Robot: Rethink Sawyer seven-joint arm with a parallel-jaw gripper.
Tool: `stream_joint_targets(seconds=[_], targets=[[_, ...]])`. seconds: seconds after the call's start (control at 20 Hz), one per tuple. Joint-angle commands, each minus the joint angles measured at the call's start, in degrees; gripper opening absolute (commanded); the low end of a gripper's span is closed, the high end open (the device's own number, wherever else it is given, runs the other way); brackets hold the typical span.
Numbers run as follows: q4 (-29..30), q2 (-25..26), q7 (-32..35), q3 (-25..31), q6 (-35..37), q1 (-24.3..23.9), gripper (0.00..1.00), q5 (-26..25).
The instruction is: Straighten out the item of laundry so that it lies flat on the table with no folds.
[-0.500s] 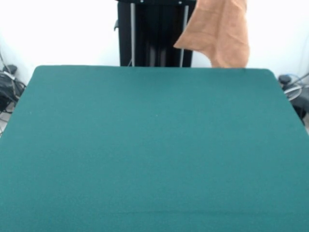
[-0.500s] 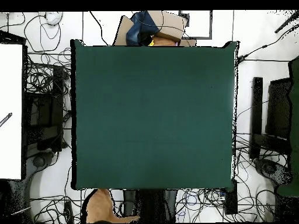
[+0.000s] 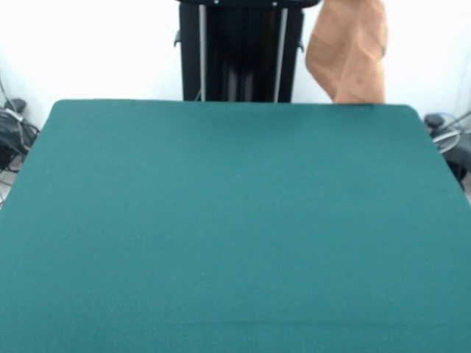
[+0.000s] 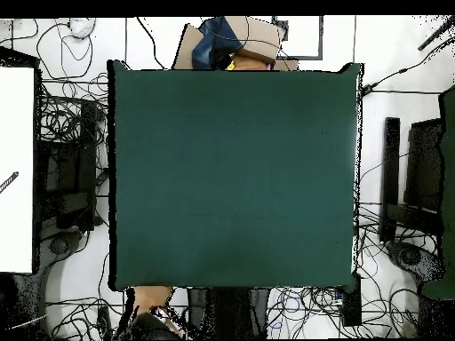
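Note:
The light orange-tan towel hangs in the air beyond the far right corner of the dark green table. Its top runs out of the picture and its lower tip is level with the table's far edge. The overhead view shows a strip of the towel just off the table at its bottom left edge. A dark shape over the towel there is my gripper, holding it up. Nothing lies on the table top.
The black pedestal stands behind the table's far edge. Cables and dark equipment lie on the floor around the table. Cardboard and blue cloth sit beyond the side opposite the robot.
The hanging towel has swung right in the front view and now looks narrower. In the overhead view less of it shows, with the dark gripper shape over it.

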Motion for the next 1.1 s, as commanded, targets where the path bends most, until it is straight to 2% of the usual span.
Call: stream_joint_targets(seconds=[0.05, 0.1, 0.5, 0.65, 0.85, 1.0, 1.1], targets=[[6.6, -10.9, -12.6, -3.3, -9.5, 0.7, 0.00, 6.9], [6.4, -12.2, -14.5, -3.7, -9.9, 1.2, 0.00, 8.5], [4.8, -15.5, -15.9, -2.8, -11.4, -3.6, 0.00, 2.2], [3.3, -18.1, -17.9, -2.6, -12.0, -3.3, 0.00, 3.9], [2.2, -19.1, -19.7, -1.5, -14.0, -4.6, 0.00, 3.7], [1.2, -19.2, -16.5, 0.6, -16.1, -6.3, 0.00, 1.0], [-0.1, -18.1, -11.0, 4.2, -18.2, -9.0, 0.00, -3.8]])
